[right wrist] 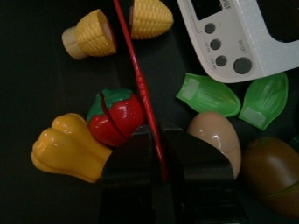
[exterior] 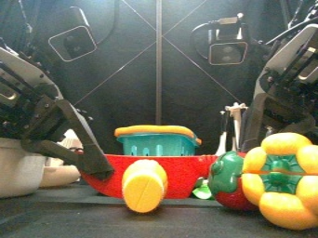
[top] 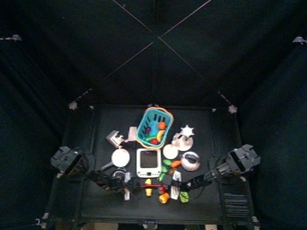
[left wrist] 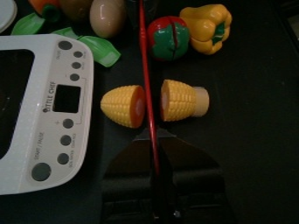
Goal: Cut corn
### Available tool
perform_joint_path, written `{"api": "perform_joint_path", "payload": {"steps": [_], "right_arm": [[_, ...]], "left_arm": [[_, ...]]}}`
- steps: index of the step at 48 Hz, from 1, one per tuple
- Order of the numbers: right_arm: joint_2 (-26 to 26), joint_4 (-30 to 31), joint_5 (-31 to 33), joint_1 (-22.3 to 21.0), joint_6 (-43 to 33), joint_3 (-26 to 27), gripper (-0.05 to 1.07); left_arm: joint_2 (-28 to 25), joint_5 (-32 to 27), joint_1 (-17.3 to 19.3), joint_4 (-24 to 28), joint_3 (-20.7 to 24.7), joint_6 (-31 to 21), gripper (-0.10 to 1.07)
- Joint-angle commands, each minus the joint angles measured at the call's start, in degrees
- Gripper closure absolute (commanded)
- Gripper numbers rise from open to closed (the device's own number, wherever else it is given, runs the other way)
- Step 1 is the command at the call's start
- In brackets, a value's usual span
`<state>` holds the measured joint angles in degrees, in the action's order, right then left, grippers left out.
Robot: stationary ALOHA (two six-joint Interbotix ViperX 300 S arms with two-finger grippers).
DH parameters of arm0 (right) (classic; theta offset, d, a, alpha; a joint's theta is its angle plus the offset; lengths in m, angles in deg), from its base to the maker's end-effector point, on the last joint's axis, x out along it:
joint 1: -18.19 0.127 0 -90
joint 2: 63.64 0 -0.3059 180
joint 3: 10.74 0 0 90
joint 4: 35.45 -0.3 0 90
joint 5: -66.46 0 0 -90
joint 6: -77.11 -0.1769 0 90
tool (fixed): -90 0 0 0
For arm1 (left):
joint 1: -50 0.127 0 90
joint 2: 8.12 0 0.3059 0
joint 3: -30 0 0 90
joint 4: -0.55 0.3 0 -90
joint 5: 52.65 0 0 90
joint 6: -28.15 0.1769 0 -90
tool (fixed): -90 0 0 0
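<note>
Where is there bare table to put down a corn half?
Bare black table lies beside the corn, on the side away from the white scale. It is crowded toward the yellow pepper and the red-and-green piece.

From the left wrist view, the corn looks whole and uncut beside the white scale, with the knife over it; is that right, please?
Not quite. The corn is already split into two halves, with a gap between them, and the red knife runs through that gap. The left wrist view shows it. It does lie beside the white scale.

Glossy plastic corn (left wrist: 156, 101), ribbed; smooth white plastic scale (left wrist: 41, 105); shiny pepper (right wrist: 73, 149); matt black table (left wrist: 251, 114).
</note>
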<state>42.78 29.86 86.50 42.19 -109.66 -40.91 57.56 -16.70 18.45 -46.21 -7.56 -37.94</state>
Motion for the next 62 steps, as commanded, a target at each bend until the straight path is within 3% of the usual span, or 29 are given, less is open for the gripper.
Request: {"api": "perform_joint_path", "payload": {"steps": [1, 24, 44, 62], "right_arm": [[-2.37, -0.18, 0.79, -1.32, -0.26, 0.26, 0.64], [-6.94, 1.23, 2.90, -0.53, -0.18, 0.26, 0.64], [-7.56, 1.41, 2.90, -0.35, -0.18, 0.18, 0.64], [-7.56, 1.41, 2.99, 0.09, -0.18, -0.44, 0.64]], "left_arm": [[1.67, 0.09, -0.53, 0.35, 0.70, 0.18, 0.62], [6.06, 0.09, 0.00, 3.78, 0.53, 0.26, 0.60], [7.47, 0.53, 2.55, 3.78, 0.18, 0.26, 0.27], [7.56, 1.23, 2.81, 3.87, 0.00, 0.35, 0.26]]}}
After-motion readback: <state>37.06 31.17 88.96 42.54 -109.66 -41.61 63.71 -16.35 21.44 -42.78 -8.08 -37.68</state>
